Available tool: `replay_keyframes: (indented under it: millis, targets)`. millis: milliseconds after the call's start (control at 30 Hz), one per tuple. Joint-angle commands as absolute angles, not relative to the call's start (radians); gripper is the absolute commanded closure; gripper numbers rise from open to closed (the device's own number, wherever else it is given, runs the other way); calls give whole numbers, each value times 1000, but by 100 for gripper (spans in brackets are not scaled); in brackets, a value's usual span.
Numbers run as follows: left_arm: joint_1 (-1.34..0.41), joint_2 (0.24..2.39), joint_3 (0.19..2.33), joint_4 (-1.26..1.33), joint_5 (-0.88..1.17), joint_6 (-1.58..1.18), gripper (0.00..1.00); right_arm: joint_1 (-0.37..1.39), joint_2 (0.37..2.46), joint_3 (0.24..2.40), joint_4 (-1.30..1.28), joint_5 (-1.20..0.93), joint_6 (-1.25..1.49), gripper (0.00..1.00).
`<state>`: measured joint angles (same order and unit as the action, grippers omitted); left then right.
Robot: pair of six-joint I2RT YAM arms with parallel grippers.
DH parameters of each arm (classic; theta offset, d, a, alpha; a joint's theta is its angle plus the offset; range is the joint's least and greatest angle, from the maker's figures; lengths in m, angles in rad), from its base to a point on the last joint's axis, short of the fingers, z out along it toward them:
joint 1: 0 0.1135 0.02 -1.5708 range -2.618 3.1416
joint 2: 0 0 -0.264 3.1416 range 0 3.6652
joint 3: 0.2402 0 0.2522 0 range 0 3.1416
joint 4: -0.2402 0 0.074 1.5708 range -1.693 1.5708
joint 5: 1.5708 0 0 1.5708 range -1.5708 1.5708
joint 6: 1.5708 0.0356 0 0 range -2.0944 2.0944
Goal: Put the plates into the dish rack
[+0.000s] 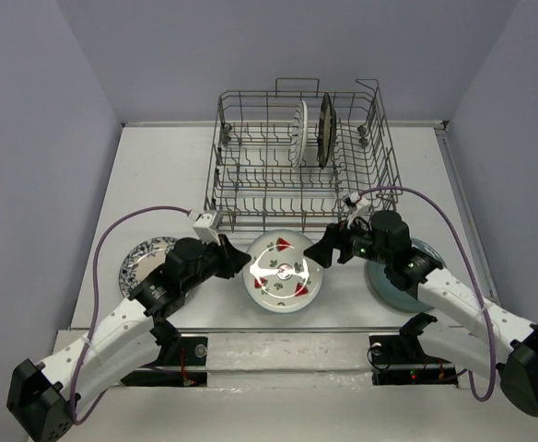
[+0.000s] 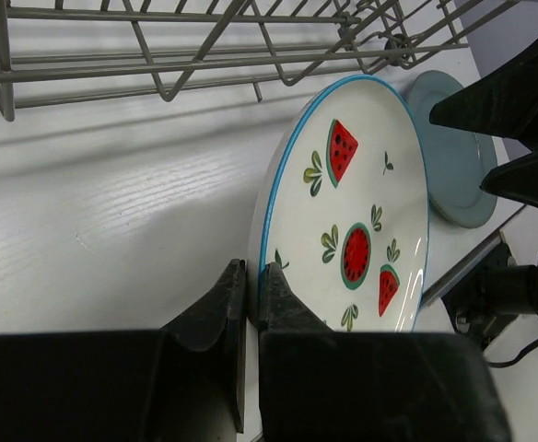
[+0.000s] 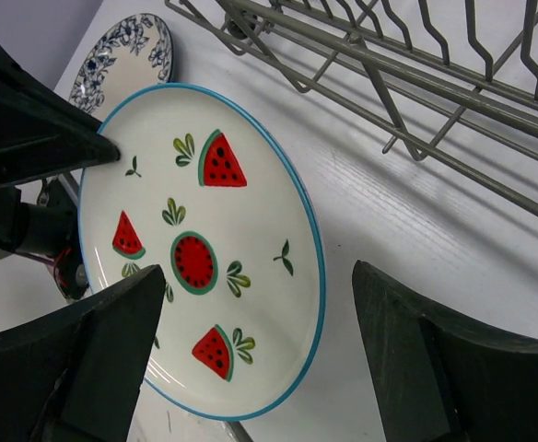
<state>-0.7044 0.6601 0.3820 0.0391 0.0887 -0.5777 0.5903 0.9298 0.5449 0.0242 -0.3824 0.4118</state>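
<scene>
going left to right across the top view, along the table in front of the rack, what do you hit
blue floral plate → left fingers, shut on the rim of the watermelon plate → watermelon plate → right fingers, open → teal-grey plate, partly under the right arm

Robot lab booth, bare lilac walls [image 1: 39, 138], white table [image 1: 158, 175]
</scene>
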Motion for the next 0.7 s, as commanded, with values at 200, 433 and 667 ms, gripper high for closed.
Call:
replay_keyframes:
  millis: [200, 433, 667]
  targets:
    - [-680, 601, 535, 130, 213, -554, 94, 595, 1006, 499, 152, -419, 400, 14]
    - [-673, 595, 600, 118, 219, -529, 94, 595, 980, 468, 285, -606, 433, 31]
    - [-670, 618, 633, 120, 218, -508, 94, 595, 930, 466, 391, -764, 521, 84]
